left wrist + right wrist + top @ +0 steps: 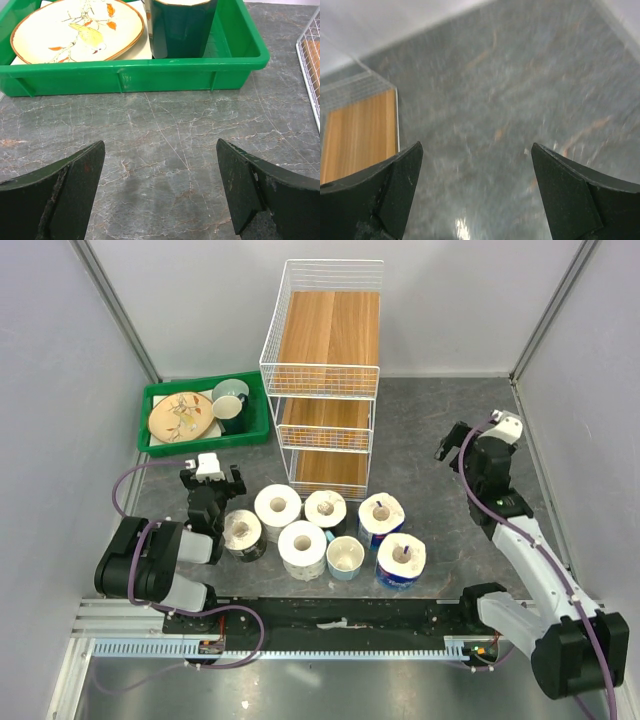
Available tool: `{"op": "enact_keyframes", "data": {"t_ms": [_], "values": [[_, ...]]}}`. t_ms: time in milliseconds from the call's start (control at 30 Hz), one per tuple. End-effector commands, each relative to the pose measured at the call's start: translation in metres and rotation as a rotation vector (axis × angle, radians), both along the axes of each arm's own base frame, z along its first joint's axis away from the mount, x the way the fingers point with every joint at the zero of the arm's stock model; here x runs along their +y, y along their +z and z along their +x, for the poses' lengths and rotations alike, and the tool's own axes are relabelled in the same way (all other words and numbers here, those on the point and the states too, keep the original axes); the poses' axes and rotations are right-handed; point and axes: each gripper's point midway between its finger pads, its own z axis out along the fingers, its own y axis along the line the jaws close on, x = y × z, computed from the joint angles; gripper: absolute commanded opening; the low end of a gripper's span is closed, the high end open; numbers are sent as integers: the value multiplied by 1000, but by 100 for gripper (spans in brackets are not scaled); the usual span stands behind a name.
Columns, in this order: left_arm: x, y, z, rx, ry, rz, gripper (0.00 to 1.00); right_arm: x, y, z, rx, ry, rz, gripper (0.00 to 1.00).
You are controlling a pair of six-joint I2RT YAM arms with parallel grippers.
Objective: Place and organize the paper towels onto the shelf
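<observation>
Sitting clustered on the table (420,430), six paper towels (302,545) are waiting just before the shelf (325,360). Its boards are seemingly carrying nothing, lower tiers partly hidden. Left gripper (160,192) and right gripper (477,192) are hanging released, grasping nothing. Every placement is still pending.

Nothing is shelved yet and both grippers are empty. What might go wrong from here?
The paper towels stand packed together, so gripping one may topple its neighbours. A pale blue cup sits among them and may get bumped or picked by mistake. The shelf has raised wire rims; a roll carried low might catch on them.
</observation>
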Motion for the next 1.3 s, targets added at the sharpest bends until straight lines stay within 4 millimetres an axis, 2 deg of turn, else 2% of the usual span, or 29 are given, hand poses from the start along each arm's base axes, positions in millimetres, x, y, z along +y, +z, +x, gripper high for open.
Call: {"op": "enact_keyframes", "data": {"t_ms": [0,33,100,167,200,233,300,333,433,467,500,533,600,633,667,700,733,800,900,1000,1067,1100,1167,1233,1267], "values": [[2,19,6,-65,11,5,99,17,-38,-23,268,40,79,98],[8,24,4,-78,44,3,99,20,-44,-27,288,50,81,98],[4,27,1,-87,26,-19,99,24,-38,-33,265,65,93,98],[6,33,-4,-115,30,-15,99,24,-42,-40,271,71,89,98],[12,29,-7,-92,68,-25,100,22,-39,-43,264,69,89,98],[15,42,-10,-119,84,-38,99,23,-42,-48,282,80,80,98],[14,43,-15,-117,81,-40,100,23,-41,-55,307,101,66,98],[14,52,-18,-146,76,-44,99,27,-39,-57,310,124,72,98],[15,60,-24,-170,91,-46,99,32,-32,-65,325,165,72,98],[17,68,-26,-197,106,-82,99,36,-29,-67,321,183,81,98],[27,75,-27,-219,173,-118,100,37,-30,-70,332,192,81,98],[31,69,-29,-185,209,-141,99,37,-29,-71,337,193,84,98],[40,96,-31,-254,274,-226,99,37,-29,-77,359,201,85,98],[42,87,-34,-192,301,-239,100,38,-29,-78,365,206,87,98],[42,114,-36,-261,312,-331,99,41,-27,-80,361,218,93,98],[41,117,-38,-252,311,-356,99,40,-26,-82,365,219,94,98],[40,111,-41,-211,322,-390,99,41,-23,-84,356,221,99,98],[35,135,-44,-231,293,-416,99,42,-19,-88,356,227,108,98],[27,145,-50,-162,270,-463,99,40,-15,-95,349,217,117,98],[9,150,-55,-104,188,-525,100,39,-14,-101,339,225,120,98],[0,163,-60,-111,136,-568,99,41,-10,-103,339,235,121,98],[-2,160,-64,-82,132,-569,99,41,-10,-106,350,240,117,98],[-8,176,-68,-75,87,-558,99,43,-3,-107,345,257,121,98],[-12,175,-74,-18,61,-513,99,44,0,-112,344,269,124,98],[-16,186,-77,-19,30,-509,99,44,5,-112,337,273,126,98]]}}
